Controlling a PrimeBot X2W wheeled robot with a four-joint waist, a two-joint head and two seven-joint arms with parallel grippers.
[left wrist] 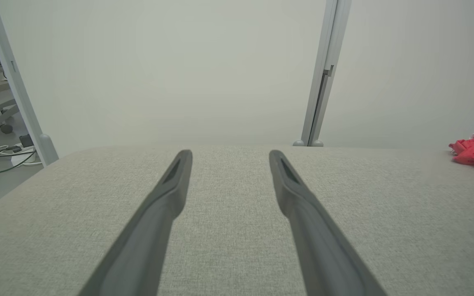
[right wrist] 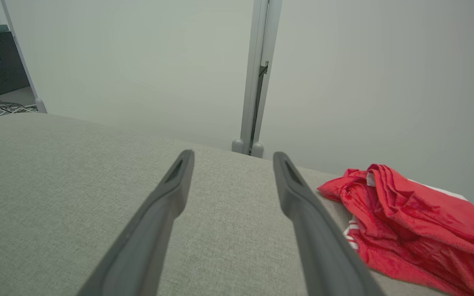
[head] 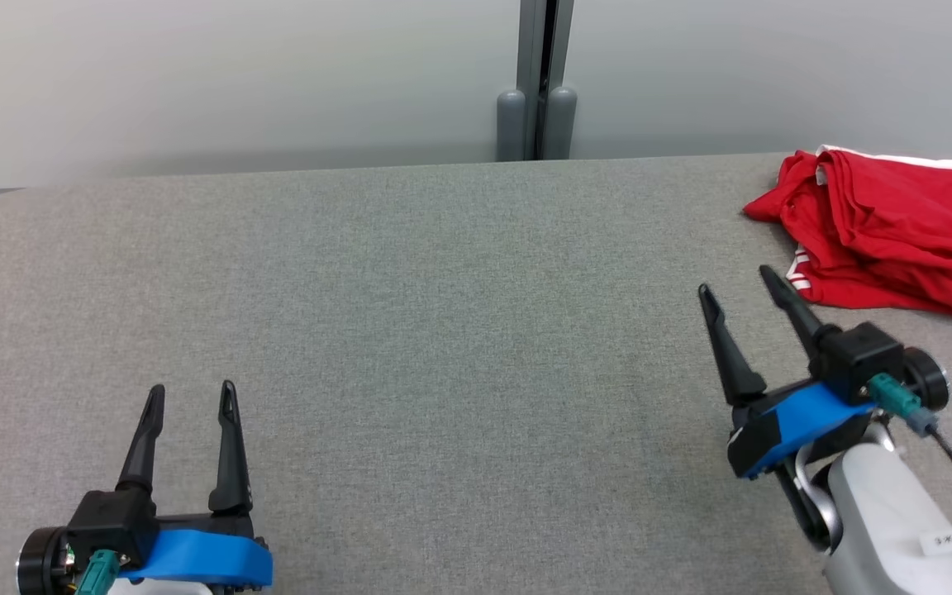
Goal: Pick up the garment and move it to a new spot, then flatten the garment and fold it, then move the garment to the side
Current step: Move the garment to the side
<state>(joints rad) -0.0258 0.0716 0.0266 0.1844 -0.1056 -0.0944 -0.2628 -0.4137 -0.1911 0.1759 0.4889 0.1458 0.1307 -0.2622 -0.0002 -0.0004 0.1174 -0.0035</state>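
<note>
— so how far along is it?

— hard to call. the red garment point(head: 897, 231) lies in a rumpled, layered heap at the far right corner of the grey table point(head: 443, 330), and the head view cuts off its right end. a bit of white trim peeks out at the back and along the near edge. it's well off to the side, which is where the job wants it in the end. some layers lie over each other, but they're loose and creased.

— done, then?

— could be either. it might be a heap waiting to be picked up, or a garment folded roughly and set aside. i wouldn't swear to one.

— what about the grippers?

— the left gripper point(head: 192, 387) sits low at the near left, well apart from the garment. its fingers are spread wide with nothing between them. the right gripper point(head: 734, 281) is spread just as wide and also carries nothing. its tips point up toward the garment's near left edge and are just beside it, not gripping it.

— any box or basket in play?

— the garment lies straight on the table top, not in anything. behind the table there's a pale wall with a grey post point(head: 536, 83).
</note>
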